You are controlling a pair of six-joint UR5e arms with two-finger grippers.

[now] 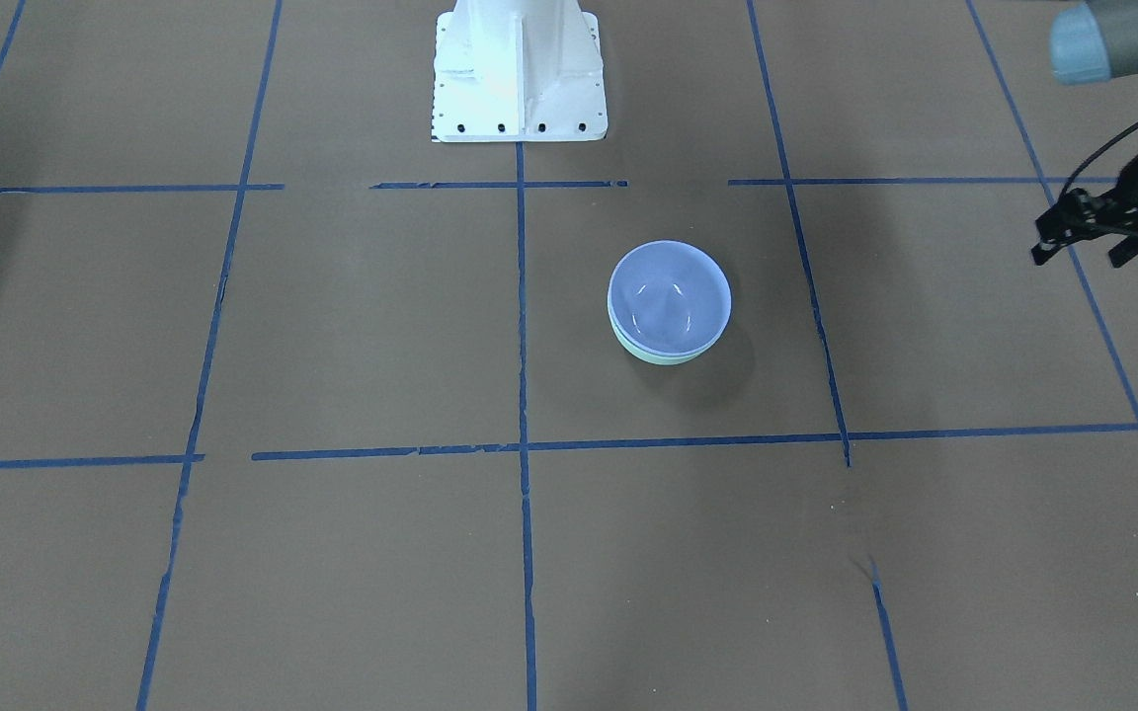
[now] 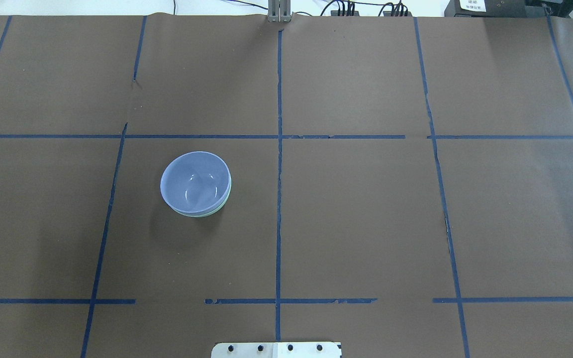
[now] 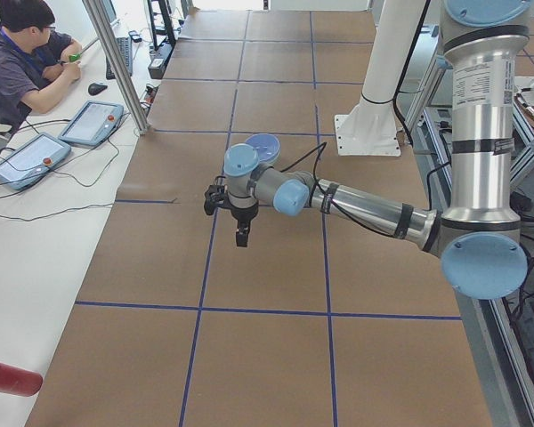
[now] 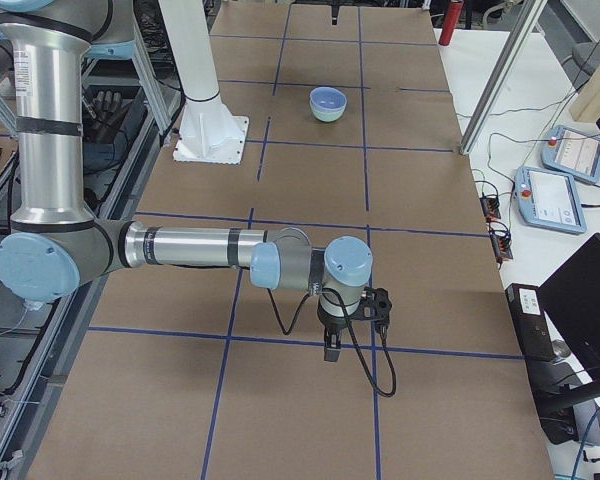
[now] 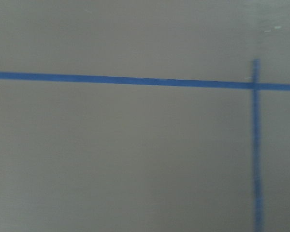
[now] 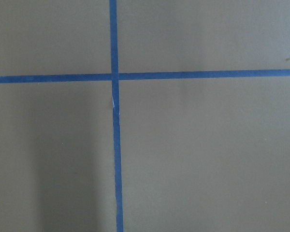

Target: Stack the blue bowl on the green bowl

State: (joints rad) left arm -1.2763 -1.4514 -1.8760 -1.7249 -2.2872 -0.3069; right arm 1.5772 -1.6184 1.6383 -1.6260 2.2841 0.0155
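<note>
The blue bowl (image 1: 669,296) sits nested inside the green bowl (image 1: 666,357), of which only a thin mint edge shows under it. The stack also shows in the overhead view, blue bowl (image 2: 195,182) over green bowl (image 2: 206,213), left of the centre line. My left gripper (image 1: 1079,257) hovers far off to the side of the bowls, apart from them, its fingers spread and empty; it also shows in the exterior left view (image 3: 241,238). My right gripper (image 4: 332,352) shows only in the exterior right view, pointing down far from the bowls; it is open.
The brown table carries a grid of blue tape lines (image 2: 279,199). The white robot base (image 1: 518,74) stands at the table's edge behind the bowls. An operator (image 3: 22,62) sits at a side bench with tablets. Both wrist views show only table and tape.
</note>
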